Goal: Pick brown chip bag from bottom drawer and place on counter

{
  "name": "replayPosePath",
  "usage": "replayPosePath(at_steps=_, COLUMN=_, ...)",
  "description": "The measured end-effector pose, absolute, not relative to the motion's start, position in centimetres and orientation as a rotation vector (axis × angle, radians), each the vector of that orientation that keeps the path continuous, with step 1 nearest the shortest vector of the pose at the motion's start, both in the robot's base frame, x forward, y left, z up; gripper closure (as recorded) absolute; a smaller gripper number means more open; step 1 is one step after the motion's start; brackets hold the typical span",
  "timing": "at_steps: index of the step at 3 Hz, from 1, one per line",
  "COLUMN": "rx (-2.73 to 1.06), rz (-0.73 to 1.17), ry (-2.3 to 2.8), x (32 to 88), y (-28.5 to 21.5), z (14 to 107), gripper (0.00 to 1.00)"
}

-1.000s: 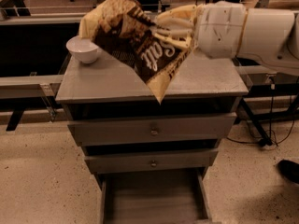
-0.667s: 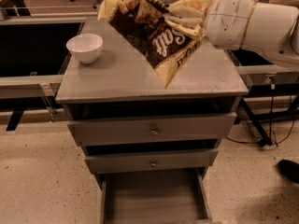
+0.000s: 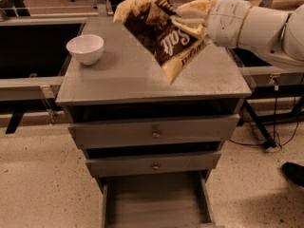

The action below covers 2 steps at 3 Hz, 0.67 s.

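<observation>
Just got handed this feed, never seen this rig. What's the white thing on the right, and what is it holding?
There is one view, looking down at the front of a gray three-drawer cabinet; where the camera sits is not on record. The white thing reaching in from the right is the robot's single arm. At its end is the tool, two fingers opening on the brown chip bag, above the back of the counter. The bag hangs tilted, its lower corner clear of the counter. A white bowl stands on the counter's left side, apart from the bag. Below, the bottom drawer is pulled out.
</observation>
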<state>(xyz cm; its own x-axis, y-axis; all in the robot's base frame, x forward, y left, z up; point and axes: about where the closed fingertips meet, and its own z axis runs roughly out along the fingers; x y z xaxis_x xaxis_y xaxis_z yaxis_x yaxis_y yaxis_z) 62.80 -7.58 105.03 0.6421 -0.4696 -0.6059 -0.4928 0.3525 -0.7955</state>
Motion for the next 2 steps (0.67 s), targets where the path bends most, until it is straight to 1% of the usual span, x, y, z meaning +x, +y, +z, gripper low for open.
replayPosePath(at_steps=1, rx=-1.265, rz=0.018, ry=0.94, x=62.8, y=-7.57, z=105.03, gripper=0.13)
replayPosePath(at_steps=2, rx=-1.265, rz=0.018, ry=0.94, x=62.8, y=-7.56, z=105.03, gripper=0.0)
